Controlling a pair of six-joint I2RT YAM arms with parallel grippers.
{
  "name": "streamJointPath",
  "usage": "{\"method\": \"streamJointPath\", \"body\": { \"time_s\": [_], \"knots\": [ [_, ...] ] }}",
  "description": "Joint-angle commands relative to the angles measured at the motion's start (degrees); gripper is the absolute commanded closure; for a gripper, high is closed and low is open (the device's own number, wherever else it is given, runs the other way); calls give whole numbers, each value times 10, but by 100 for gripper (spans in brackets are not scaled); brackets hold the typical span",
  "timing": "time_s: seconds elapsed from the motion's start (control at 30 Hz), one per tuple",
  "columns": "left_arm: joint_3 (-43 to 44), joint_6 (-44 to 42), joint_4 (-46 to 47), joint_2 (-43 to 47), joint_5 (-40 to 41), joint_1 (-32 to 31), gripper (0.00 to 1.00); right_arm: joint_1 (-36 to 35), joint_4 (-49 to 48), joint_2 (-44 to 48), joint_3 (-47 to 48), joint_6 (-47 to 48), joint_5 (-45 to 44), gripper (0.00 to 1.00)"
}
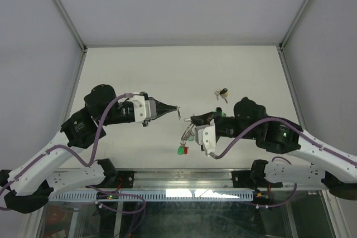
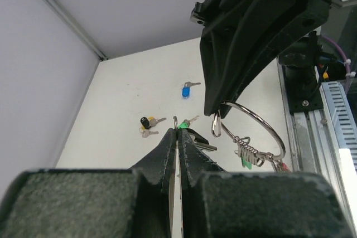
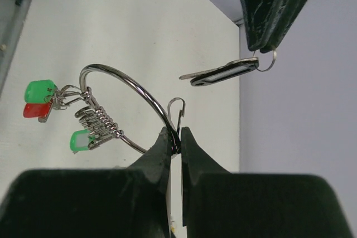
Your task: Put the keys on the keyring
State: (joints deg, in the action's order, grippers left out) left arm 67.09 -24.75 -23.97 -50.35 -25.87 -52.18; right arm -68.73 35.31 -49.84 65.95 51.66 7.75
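Keyring (image 3: 103, 122) of thin silver wire is gripped by the right pincer (image 3: 174, 137), whose two dark fingers are closed tight on the wire at one point of the loop. A small wire clasp stands up from the keyring right at that grip. On the opposite side of the keyring from the grip, two keys hang together, one green-capped key (image 3: 40, 90) and one red-capped key (image 3: 33, 110). A second green-capped key (image 3: 80, 140) hangs nearer the grip, beside a row of small coiled links. These keys hang clear of the white worktop (image 1: 139, 71).

Just beside the keyring, but apart from it, a dark-looking key (image 3: 223, 73) is held by the left pincer (image 2: 177, 132), which is closed on the key's small split ring (image 3: 268, 59); the key's shaft lies level and points toward the keyring.

On the worktop, a black-and-yellow key bunch (image 1: 222, 93) lies beyond the keyring, toward the far edge. A blue-capped key (image 2: 187, 90) lies flat on the worktop, well apart from the keyring and farther off than the bunch in the left wrist view.
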Motion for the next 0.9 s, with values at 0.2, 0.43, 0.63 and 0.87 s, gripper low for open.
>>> {"method": "streamJointPath", "body": {
  "time_s": [0.2,0.43,0.63,0.87],
  "knots": [
    [-29,-172,16,21,-9,-5,100,-8,-162,33,-92,286,-108,100],
    [-31,-195,17,13,-11,-5,100,-13,-176,30,-89,311,-121,100],
    [-25,-112,39,9,-14,-5,100,-18,-185,26,-85,344,-152,100],
    [-37,209,144,22,155,-5,100,-22,-216,12,-85,396,-208,100]
  ]
}}
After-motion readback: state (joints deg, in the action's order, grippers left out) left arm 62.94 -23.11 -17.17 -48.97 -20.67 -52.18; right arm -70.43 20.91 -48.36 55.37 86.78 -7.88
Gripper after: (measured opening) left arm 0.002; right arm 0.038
